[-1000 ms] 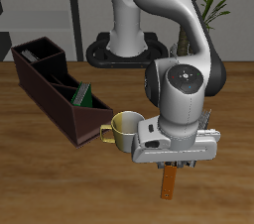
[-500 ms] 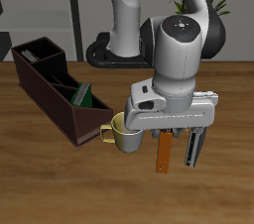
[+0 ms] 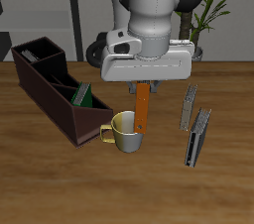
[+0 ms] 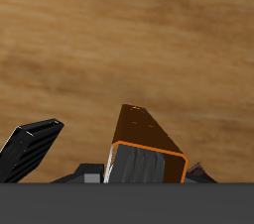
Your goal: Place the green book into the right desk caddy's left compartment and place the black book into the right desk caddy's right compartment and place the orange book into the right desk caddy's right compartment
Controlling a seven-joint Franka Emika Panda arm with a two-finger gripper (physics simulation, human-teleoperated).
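The two-finger gripper (image 3: 145, 82) is clamped on the top of the slim orange-covered book (image 3: 142, 107), so it hangs long axis vertical, clear above the wooden table (image 3: 60, 183). It dangles beside the yellow mug (image 3: 126, 131), near the long maroon-brown desk caddy (image 3: 50, 89), probably to drop in upright.

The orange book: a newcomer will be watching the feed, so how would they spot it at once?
Find the big white robot arm over the wooden table. Under its pincer the orange book hangs upright, above the yellow mug. Unlike the two slim grey books standing nearby, it is bright orange and off the table.
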